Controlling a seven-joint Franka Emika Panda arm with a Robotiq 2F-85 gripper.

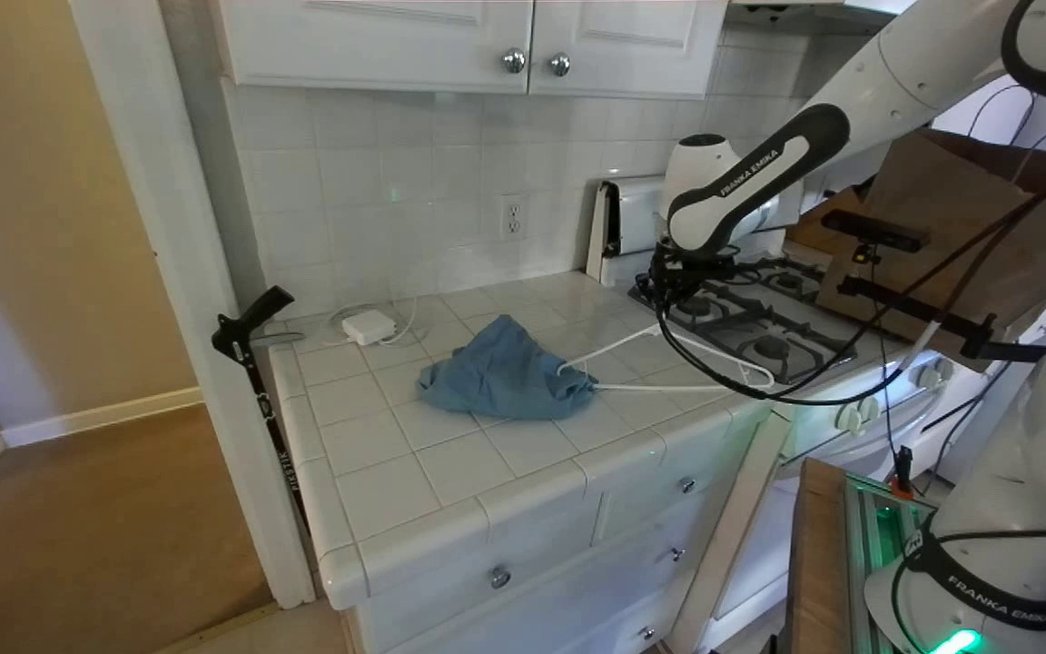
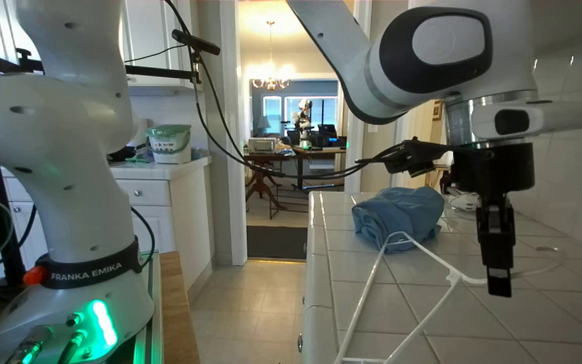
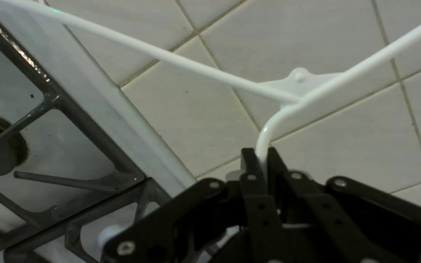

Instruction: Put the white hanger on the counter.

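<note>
The placing step is judged to be in hand, with release not yet made: the white hanger point(image 3: 294, 103) is held near its hook, the gripper point(image 3: 262, 155) being closed around the thin plastic. With the blue cloth point(image 1: 505, 372) taken as landmark, most of the hanger is found on the side of it toward the gas stovetop point(image 3: 75, 146), over the white-tiled surface point(image 1: 378, 490). One corner is seen overlapping the cloth in both exterior views; whether cloth or tiles are touched cannot be told.

For the next move, a level lowering beside the cloth seems called for, the end nearest the stovetop being kept over the tiles, before the fingers are parted. The frame might be snagged in the cloth's folds.

The surface is laid in grouted squares, rounded at its edge, above white drawers point(image 1: 541, 545). On the cloth's side away from the stovetop, a white box-shaped adapter point(image 1: 369, 325) is placed near the backsplash point(image 1: 350, 218); farther that way, a PIKSTIK reacher point(image 1: 264, 402) is propped. Past the cloth, toward its drawer side, a chandelier point(image 2: 271, 82) is seen through a doorway point(image 2: 231, 151).
</note>
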